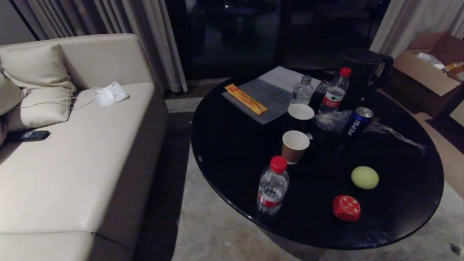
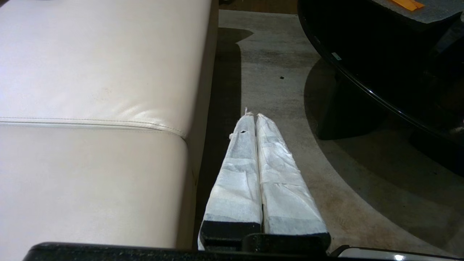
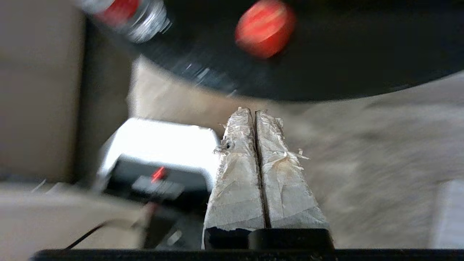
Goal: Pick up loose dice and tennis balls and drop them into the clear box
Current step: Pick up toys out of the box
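Blue can reads PEPSI, standing on round glossy black table. Red die, rounded cube, pale pips, five-pip face up, near front rim; fuzzy yellow-green tennis ball just behind it, apart. Red-capped water bottle upright to their left. Left gripper over floor between sofa and table, wrapped fingers pressed together. Right gripper short of table edge, fingers together, nothing held.

The right gripper, its wrapped fingers pressed together, hangs over bare beige carpet, short of the round black glossy table. Beyond its tips the red rounded die sits near the rim with open tabletop around it. A red-capped clear water bottle stands well apart to one side.
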Controlling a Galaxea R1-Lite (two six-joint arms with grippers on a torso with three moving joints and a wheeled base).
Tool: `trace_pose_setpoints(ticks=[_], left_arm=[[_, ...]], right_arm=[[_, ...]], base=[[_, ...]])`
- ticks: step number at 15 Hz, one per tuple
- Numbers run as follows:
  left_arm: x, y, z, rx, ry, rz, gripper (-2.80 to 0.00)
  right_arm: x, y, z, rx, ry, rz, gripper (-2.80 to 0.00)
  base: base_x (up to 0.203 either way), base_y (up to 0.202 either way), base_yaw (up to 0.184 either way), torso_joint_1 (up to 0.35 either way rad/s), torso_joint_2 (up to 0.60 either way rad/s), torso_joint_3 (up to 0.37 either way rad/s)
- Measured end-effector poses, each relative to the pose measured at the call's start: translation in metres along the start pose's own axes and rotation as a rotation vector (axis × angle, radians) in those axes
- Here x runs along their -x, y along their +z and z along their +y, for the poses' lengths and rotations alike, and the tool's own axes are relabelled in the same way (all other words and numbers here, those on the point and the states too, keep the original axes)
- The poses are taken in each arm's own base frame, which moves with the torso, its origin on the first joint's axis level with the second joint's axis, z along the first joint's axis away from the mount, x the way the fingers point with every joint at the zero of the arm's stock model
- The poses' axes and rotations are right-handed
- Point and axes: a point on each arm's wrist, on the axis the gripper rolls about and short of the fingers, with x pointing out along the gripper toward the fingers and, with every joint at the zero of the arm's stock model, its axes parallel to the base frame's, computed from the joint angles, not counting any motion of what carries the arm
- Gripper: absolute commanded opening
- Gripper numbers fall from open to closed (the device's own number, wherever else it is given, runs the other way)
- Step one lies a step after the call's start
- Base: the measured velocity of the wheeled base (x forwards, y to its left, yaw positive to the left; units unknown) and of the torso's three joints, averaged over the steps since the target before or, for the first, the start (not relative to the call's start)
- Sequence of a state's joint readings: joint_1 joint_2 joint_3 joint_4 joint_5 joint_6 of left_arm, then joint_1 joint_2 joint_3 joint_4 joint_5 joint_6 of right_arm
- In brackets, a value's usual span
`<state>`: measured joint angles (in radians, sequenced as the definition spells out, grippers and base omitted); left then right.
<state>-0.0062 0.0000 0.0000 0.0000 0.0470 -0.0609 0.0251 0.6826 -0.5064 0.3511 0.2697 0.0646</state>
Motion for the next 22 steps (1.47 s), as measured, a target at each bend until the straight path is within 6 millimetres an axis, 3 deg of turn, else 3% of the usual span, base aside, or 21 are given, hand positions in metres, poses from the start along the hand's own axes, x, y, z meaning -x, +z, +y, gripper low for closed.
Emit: trace_pose_setpoints(ticks=[8, 9, 15, 19, 22], left_arm=[[0.0, 0.0, 0.0, 0.0, 0.0, 0.0, -2.8], [0.0, 0.0, 0.0, 0.0, 0.0, 0.0, -2.8], [0.0, 0.0, 0.0, 0.0, 0.0, 0.0, -2.8], [0.0, 0.0, 0.0, 0.0, 0.0, 0.0, -2.8], [0.0, 0.0, 0.0, 0.0, 0.0, 0.0, -2.8]], right_arm=[[-0.066, 0.033, -0.012, -0.05, 0.048, 0.196, -2.8], [-0.072, 0.037, -0.013, -0.054, 0.05, 0.212, 0.0], [-0.119, 0.057, -0.017, -0.04, 0.074, 0.306, 0.0], [-0.153, 0.074, -0.024, 0.112, 0.012, 0.203, 0.0], [-0.171, 0.068, -0.027, 0.212, 0.017, 0.249, 0.0]], base=[[0.0, 0.0, 0.0, 0.0, 0.0, 0.0], [0.0, 0.0, 0.0, 0.0, 0.0, 0.0], [0.0, 0.0, 0.0, 0.0, 0.0, 0.0], [0.0, 0.0, 0.0, 0.0, 0.0, 0.0], [0.0, 0.0, 0.0, 0.0, 0.0, 0.0]])
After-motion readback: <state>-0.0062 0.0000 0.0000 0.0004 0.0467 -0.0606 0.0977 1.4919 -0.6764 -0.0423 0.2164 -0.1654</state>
